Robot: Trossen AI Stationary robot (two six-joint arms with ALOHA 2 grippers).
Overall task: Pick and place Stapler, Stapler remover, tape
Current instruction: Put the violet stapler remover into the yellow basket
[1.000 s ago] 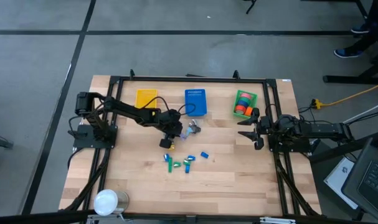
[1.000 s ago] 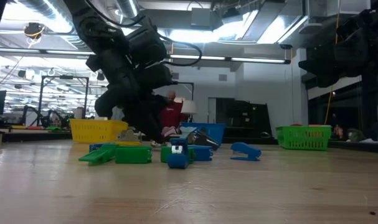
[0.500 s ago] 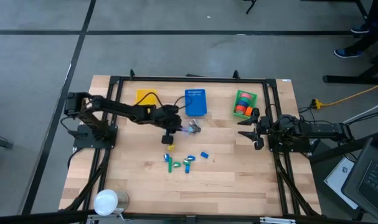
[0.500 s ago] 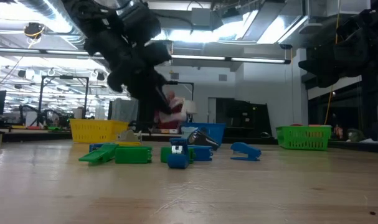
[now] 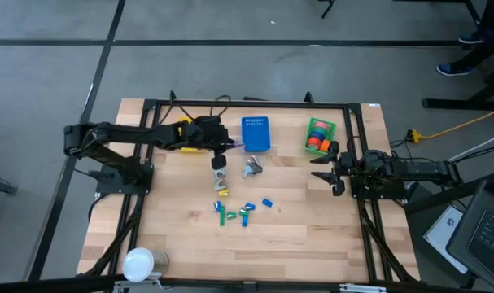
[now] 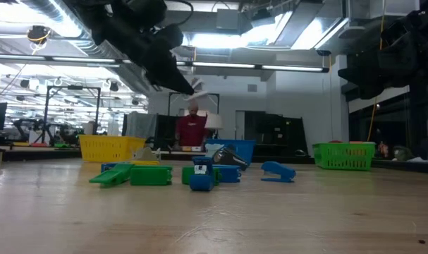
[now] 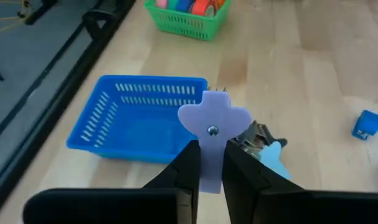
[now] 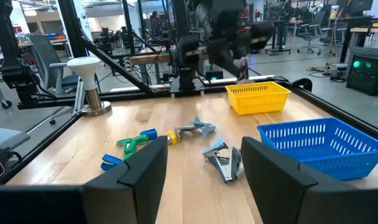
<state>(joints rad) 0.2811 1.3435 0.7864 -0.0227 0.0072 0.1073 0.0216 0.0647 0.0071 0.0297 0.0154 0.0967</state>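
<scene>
My left gripper [image 5: 220, 161] hangs above the table beside the blue basket [image 5: 255, 133], shut on a pale lavender stapler remover [image 7: 210, 127]. It also shows high up in the low view [image 6: 194, 86]. A second stapler remover [image 5: 252, 169], metal and light blue, lies on the wood just past it [image 7: 262, 139]. Small green and blue staplers [image 5: 234, 214] lie in a cluster toward the near edge. The tape rolls [image 5: 316, 138] sit in the green basket [image 7: 187, 22]. My right gripper [image 5: 329, 169] waits open at the table's right side [image 8: 204, 186]. My left gripper pinches the lavender stapler remover's narrow stem [image 7: 209, 167] between its two fingers [image 7: 186, 167]. The winged end with the rivet [image 7: 212, 130] sticks out beyond the fingertips. The fingers slant downward, coming from the table's left. The remover is lifted clear of the table.
A yellow basket [image 5: 190, 129] stands at the far left, partly under my left arm. A small yellow piece [image 5: 223, 193] and a lone blue stapler [image 5: 267, 203] lie mid-table. A white stand [image 5: 138, 263] sits at the near left corner. A black frame rail [image 5: 247, 103] borders the table.
My left gripper has risen from the table with the lavender stapler remover and drawn back toward the far edge, tipping up from a steep downward slant and rolling somewhat. The remover is now lifted clear, well above the staplers. The right arm has kept still.
</scene>
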